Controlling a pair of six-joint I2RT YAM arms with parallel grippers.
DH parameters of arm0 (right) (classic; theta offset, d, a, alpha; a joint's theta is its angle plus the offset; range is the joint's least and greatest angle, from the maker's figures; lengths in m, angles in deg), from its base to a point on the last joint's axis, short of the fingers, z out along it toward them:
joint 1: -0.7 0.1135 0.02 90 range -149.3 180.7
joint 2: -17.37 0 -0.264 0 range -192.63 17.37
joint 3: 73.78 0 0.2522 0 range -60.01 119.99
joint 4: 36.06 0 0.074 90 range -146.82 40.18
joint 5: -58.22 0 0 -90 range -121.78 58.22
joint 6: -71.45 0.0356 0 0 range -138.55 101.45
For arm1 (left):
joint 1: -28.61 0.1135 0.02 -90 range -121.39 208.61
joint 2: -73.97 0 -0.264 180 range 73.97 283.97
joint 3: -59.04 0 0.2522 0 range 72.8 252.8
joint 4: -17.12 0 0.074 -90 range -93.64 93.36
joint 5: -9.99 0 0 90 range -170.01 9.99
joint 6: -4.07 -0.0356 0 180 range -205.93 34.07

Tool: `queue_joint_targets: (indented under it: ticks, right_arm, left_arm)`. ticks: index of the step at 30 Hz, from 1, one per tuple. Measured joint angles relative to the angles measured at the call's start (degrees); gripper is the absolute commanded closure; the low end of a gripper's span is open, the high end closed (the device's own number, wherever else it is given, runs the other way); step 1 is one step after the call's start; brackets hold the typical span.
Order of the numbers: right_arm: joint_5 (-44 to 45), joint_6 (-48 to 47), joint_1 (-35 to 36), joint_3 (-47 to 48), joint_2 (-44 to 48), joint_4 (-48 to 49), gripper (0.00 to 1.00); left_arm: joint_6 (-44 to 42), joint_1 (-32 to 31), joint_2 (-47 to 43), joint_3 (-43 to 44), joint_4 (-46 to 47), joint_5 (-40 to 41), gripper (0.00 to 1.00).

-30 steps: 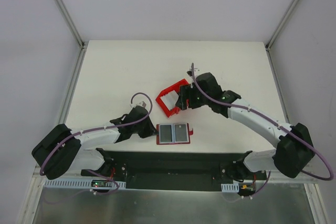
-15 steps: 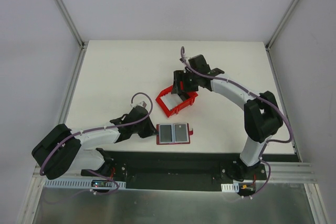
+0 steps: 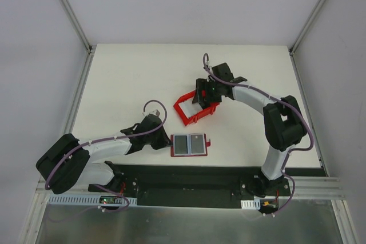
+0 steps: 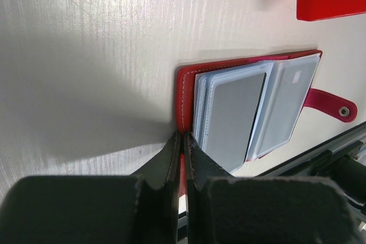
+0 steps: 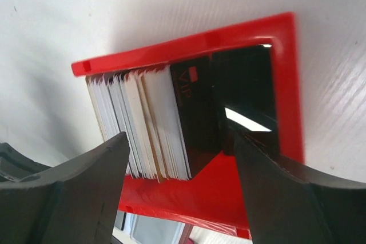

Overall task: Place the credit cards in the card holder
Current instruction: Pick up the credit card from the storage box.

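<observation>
Your right gripper [image 5: 180, 154] has re-centred over the red bin [image 5: 189, 47], jaws wide astride the credit cards [image 5: 154, 124] | left gripper [image 4: 182, 141] pinches the card holder [image 4: 184, 87] edge, likely pinning it open.

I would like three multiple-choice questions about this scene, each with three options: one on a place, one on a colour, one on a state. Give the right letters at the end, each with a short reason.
1. Where are the credit cards?
A. Standing on edge in the red bin
B. Spread flat on the table
C. Stacked on top of the wallet

2. What colour is the end card of the stack, the one beside the bin's empty part?
A. White
B. Black
C. Green

3. In what state is the card holder?
A. Folded shut, with the tab fastened
B. Standing upright on its edge
C. Lying open, with the pockets facing up

Answers:
1 A, as the right wrist view shows the stack inside the bin's walls.
2 B, as the end card is dark and the others are whitish.
3 C, as both pocket pages show and the tab hangs loose.
</observation>
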Motion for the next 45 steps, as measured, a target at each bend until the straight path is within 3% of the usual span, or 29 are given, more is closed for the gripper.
queue_joint_targets:
  ticks: [10, 28, 45]
  right_arm:
    - [0.81, 2.08, 0.17, -8.81, 6.19, 1.99, 0.22]
    - [-0.63, 2.12, 0.39, -1.62, -1.03, -0.83, 0.18]
    - [-1.49, 1.97, 0.76, 0.00, -1.84, -2.25, 0.40]
  left_arm:
    - [-0.76, 0.00, 1.16, 1.01, 0.02, -0.09, 1.00]
    - [-1.11, 0.00, 1.42, 1.27, 0.00, -0.35, 1.00]
    - [-1.14, 0.00, 1.42, 1.29, 0.00, -0.37, 1.00]
